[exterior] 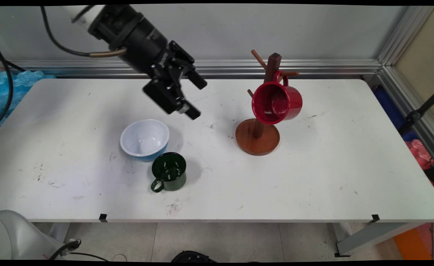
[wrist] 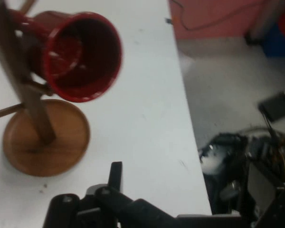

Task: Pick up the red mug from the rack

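My gripper [exterior: 198,99] hangs open in the air above the table [exterior: 331,177], with nothing between its fingers. It points right, toward a wooden mug tree [exterior: 258,135], and stands well apart from it. A red mug [exterior: 276,102] hangs by its handle from one peg of the tree, mouth facing the camera. In the hand view the red mug [wrist: 80,57] and the mug tree [wrist: 45,140] sit at the upper left, and one finger [wrist: 115,175] rises from the bottom edge. Below the gripper, a white bowl with a blue outside [exterior: 144,139] rests on the table.
A dark green mug [exterior: 169,171] stands upright just in front of the bowl, its handle toward the near left. The table's near edge and the floor beyond it show in the hand view. An aluminium rail runs along the back wall.
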You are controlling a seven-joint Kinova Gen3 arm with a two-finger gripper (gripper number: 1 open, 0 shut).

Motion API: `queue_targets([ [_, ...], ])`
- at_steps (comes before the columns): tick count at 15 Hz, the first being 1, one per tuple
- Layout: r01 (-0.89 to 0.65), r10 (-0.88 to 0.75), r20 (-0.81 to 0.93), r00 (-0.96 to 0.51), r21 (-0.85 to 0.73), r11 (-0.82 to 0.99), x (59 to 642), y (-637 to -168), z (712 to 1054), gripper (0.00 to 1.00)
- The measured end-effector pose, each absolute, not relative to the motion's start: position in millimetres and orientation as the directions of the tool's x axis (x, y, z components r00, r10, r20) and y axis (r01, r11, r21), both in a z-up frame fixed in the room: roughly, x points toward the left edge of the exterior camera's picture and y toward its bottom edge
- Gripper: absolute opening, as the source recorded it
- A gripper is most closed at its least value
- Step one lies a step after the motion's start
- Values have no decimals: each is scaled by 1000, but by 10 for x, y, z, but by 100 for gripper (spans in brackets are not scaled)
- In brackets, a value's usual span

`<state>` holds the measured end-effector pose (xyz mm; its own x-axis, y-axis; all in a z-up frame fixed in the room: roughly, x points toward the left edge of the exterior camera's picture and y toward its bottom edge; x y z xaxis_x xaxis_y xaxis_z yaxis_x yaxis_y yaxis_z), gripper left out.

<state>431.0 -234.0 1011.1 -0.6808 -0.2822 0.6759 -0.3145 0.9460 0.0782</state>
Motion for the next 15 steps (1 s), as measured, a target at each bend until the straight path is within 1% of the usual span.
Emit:
queue_targets([
  [6, -33, -30, 658, -752, 8, 999, 4570, -2263, 10103, 100],
  [10, 150, 136, 639, -757, -33, 988, 4723, -2223, 10099, 100],
  [13, 258, 233, 626, -744, -53, 965, 4815, -2194, 10097, 100],
  [15, 297, 268, 621, -737, -59, 953, 4844, -2185, 10097, 100],
])
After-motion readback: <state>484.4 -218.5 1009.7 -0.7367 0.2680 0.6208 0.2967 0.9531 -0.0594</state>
